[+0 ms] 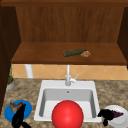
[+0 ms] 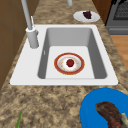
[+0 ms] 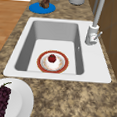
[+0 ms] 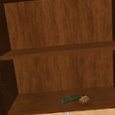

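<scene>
Hovering left robot hand: seen over the blue plate at the front left of the surface; fingers stretched out straight, nothing held.
Right robot hand: seen at the near edge of the white plate; fingers appear curled, but whether anything is gripped cannot be told.
Blue plate: a brown piece of meat is carried on it.
White plate: a bunch of dark grapes is laid on it, right of the sink.
Sink: a red-rimmed plate with a small red fruit is set on its floor.
Faucet: placed behind the basin.
Shelf: a cucumber and a small brown item are laid together.
</scene>
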`<state>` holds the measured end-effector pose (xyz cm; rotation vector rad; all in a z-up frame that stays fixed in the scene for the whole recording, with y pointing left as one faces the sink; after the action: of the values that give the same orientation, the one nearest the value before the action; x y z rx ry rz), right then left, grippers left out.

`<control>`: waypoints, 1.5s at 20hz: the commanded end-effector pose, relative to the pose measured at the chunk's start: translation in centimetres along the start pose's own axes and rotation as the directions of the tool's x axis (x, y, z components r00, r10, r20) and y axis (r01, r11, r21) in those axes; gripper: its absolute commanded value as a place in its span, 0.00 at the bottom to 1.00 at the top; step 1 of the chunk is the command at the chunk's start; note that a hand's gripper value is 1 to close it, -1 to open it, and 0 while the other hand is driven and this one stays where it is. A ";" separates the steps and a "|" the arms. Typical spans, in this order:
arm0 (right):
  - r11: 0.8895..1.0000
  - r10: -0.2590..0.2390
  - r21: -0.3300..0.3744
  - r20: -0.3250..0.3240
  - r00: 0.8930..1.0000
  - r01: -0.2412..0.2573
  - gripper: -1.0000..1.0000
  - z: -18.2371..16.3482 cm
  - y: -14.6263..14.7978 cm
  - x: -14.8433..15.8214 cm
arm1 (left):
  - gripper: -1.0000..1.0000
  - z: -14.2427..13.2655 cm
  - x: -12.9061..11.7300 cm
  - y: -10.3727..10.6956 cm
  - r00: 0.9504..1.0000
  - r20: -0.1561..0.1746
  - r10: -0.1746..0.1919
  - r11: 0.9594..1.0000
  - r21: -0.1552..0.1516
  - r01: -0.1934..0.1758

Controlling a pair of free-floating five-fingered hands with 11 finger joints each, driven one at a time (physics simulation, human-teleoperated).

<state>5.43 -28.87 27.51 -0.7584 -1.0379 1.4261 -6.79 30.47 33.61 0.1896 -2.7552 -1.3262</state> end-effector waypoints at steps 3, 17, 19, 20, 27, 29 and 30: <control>1.000 0.000 0.000 0.000 1.000 0.000 0.50 0.0 0.0 0.0 | 0.00 -2.0 1.5 0.8 1.000 -0.003 0.031 0.993 -0.114 -0.031; 1.000 0.000 0.000 0.000 1.000 0.000 0.50 0.0 0.0 0.0 | 0.00 -4.7 4.9 1.7 0.999 -0.021 0.034 0.983 -0.182 -0.037; 1.000 0.000 0.000 0.000 1.000 0.000 0.50 0.0 0.0 0.0 | 0.00 -5.2 5.2 1.8 0.999 -0.021 0.031 0.982 -0.184 -0.034; 1.000 0.000 0.000 0.000 1.000 0.000 0.50 0.0 0.0 0.0 | 0.00 -5.6 5.4 2.0 0.999 -0.021 0.032 0.983 -0.181 -0.036; 1.000 0.000 0.000 0.000 1.000 0.000 0.50 0.0 0.0 0.0 | 0.00 -7.7 6.9 2.8 0.999 -0.016 0.032 0.983 -0.179 -0.034; 1.000 0.000 0.000 0.000 1.000 0.000 0.50 0.0 0.0 0.0 | 0.00 -8.4 7.4 3.1 0.999 -0.016 0.035 0.983 -0.181 -0.037; 1.000 0.000 0.000 0.000 1.000 0.000 0.50 0.0 0.0 0.0 | 0.00 -8.8 7.6 3.3 0.999 -0.016 0.035 0.983 -0.182 -0.038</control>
<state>5.43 -28.87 27.51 -0.7584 -1.0379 1.4261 -12.97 25.33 40.70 0.1758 -2.6771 -1.4353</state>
